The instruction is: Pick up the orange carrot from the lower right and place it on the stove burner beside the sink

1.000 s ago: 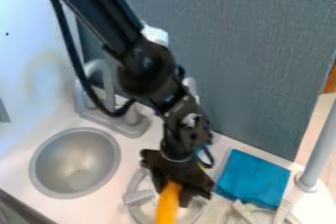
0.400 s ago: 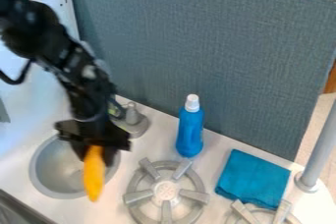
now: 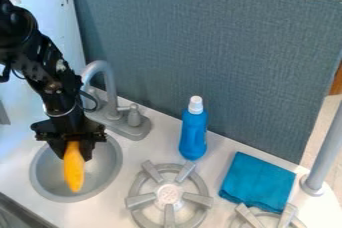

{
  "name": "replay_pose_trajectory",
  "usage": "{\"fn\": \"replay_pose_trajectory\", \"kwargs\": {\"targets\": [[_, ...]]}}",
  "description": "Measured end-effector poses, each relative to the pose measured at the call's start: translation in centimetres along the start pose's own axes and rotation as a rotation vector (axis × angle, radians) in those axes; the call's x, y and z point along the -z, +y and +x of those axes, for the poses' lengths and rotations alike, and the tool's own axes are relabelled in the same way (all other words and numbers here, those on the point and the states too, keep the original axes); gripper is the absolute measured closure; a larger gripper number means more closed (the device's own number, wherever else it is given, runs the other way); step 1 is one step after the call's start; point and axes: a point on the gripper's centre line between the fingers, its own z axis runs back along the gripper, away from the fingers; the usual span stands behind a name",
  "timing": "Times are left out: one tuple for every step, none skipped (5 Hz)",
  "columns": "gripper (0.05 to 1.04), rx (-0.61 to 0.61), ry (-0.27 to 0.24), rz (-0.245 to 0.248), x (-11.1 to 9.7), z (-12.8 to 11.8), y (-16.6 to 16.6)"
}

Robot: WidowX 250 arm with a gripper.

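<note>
- End effector clamped round the top of a yellow object, dangling it over the sink
- Faucet just behind them
- Blue bottle standing by the burner, folded cloth to its right

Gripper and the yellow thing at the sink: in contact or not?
Touching. The camera view shows the gripper with the upper end of the yellow object between its two fingers, the rest pointing down over the sink.
</note>
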Motion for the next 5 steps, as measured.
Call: {"fn": "replay_pose_trajectory", "kwargs": {"targets": [[0.525,0.058,-0.010,-0.019,0.3,0.5,-2.9],[0.524,0.114,-0.018,-0.035,0.7,0.7,-7.8],[0.524,0.182,0.012,-0.035,3.2,-0.4,-13.6],[0.488,0.198,0.012,-0.033,3.9,-1.7,-17.5],[0.237,0.279,0.048,0.022,4.5,-2.6,-17.6]]}}
